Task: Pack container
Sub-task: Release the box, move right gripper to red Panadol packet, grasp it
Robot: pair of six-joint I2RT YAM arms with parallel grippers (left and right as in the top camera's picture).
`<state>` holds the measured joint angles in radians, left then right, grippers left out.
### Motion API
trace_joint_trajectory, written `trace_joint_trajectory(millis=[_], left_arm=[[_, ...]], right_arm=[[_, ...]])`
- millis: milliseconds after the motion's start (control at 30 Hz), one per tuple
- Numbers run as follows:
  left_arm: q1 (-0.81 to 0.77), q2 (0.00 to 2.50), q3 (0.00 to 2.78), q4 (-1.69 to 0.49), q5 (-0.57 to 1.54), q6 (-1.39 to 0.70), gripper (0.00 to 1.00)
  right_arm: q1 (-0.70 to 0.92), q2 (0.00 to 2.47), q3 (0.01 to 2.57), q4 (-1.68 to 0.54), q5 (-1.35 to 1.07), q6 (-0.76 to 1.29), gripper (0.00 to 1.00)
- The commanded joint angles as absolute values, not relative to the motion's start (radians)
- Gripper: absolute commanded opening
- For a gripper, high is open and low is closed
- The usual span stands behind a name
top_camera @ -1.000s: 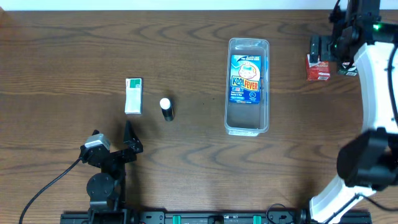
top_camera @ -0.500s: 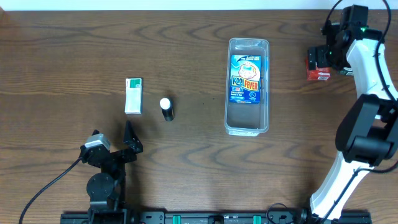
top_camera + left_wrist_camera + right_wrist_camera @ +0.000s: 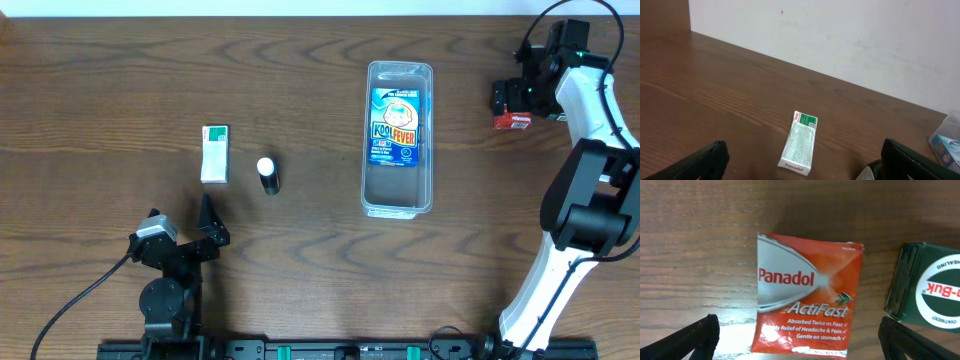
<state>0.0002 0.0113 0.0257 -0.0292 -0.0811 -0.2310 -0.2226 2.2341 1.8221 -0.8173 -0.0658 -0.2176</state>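
Two right fingers (image 3: 685,340) are seen spread wide, cut off at the lower corners, with a red Panadol box (image 3: 807,295) lying flat on the surface (image 3: 100,80) between them. A green box (image 3: 930,287) beside it is cropped. The left fingers (image 3: 705,160) are likewise spread wide, holding nothing. The container (image 3: 399,140) is set mid-surface, well apart from both, a blue KoolFever pack (image 3: 397,125) inside.

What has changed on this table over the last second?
The right gripper shifted a little leftward and settled over the red Panadol box, its fingers open on either side; nothing is gripped yet. The box itself seems unmoved. The left gripper, the green-and-white box, the small white-capped bottle and the container with its blue Kool Fever pack stayed put.
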Motion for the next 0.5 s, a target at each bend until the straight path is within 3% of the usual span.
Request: trace_joint_trajectory(millis=[0,467], left_arm=[[0.006,0.011,0.004,-0.065,-0.092,-0.218,0.98],[0.006,0.011,0.004,-0.065,-0.092,-0.218,0.98]], right_arm=[[-0.224,2.271,1.821,-0.81,-0.094,-0.198,0.99],[-0.225,2.318,1.821,-0.802,-0.093,-0.199,0.99]])
